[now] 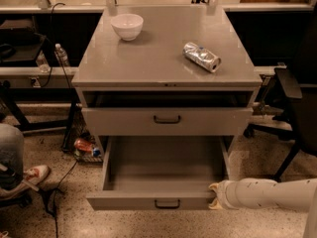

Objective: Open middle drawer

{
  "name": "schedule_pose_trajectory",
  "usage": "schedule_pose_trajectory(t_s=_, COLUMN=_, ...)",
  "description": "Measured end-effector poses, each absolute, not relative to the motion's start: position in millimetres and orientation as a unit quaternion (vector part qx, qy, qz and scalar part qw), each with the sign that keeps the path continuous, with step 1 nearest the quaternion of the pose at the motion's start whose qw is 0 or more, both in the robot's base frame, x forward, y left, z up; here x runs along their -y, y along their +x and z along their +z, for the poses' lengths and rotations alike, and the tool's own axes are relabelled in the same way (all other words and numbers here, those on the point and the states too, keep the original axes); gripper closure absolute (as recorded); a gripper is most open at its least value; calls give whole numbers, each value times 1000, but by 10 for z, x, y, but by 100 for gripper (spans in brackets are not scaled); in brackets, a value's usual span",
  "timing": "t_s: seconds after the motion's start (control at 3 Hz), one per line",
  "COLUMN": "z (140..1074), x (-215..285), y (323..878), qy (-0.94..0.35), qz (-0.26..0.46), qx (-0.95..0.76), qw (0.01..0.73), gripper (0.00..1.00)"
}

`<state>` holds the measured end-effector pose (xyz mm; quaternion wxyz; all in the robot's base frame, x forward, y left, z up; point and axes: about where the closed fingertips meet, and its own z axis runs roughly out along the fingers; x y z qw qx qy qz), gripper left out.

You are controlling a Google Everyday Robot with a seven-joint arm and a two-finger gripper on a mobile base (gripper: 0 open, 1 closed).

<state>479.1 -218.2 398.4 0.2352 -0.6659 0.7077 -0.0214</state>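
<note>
Nearest me, the gripper (pixel 214 201) sat at the right end of the middle drawer (pixel 124 201) front, touching it. It was partly open. That drawer stood pulled well out, low on the cabinet. Above it was the upper drawer (pixel 119 122). Farther back, the cabinet top (pixel 158 63) held a crushed can (pixel 201 56) on the right and a white bowl (pixel 127 26) at the far left.

The middle drawer (pixel 124 201) is seen pulled well out of the grey cabinet (pixel 163 63). The gripper (pixel 214 196) is placed at the right end of its front panel. A white bowl (pixel 127 26) and a crushed can (pixel 201 56) are noted on top, well apart.
</note>
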Motion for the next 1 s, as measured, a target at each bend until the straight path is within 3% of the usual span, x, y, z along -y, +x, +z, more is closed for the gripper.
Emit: schedule_pose_trajectory(t_s=1.0, z=3971, x=2167, y=4784, qy=-667, qz=-20, qx=-707, qw=235, gripper=4)
